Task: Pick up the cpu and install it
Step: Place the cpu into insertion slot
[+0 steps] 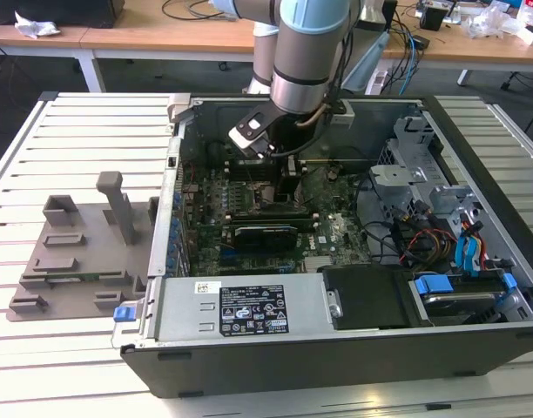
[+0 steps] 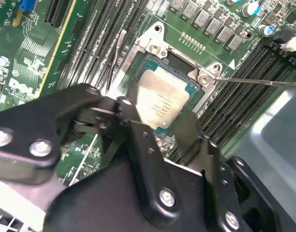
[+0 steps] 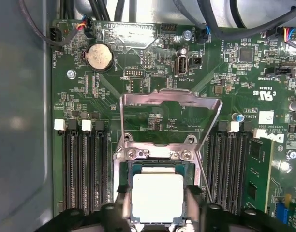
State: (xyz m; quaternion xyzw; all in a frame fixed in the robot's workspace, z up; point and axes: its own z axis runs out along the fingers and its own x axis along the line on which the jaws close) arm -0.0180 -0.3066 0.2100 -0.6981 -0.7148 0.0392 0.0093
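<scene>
My gripper [image 2: 160, 123] is part open around the cpu [image 3: 157, 195], not yet closed on it. The cpu is directly over the socket [image 3: 157, 154], whose load plate [image 3: 170, 99] stands raised just beyond it. Step in hand, in my judgement: lining up the open fingers to grip the cpu. Contact with the socket cannot be confirmed. Placement calls for level, square alignment before release.

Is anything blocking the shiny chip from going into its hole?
Nothing visible is in the way. The claw is open around the cpu right at the socket. The metal cover frame is flipped up, clear of the opening.
</scene>
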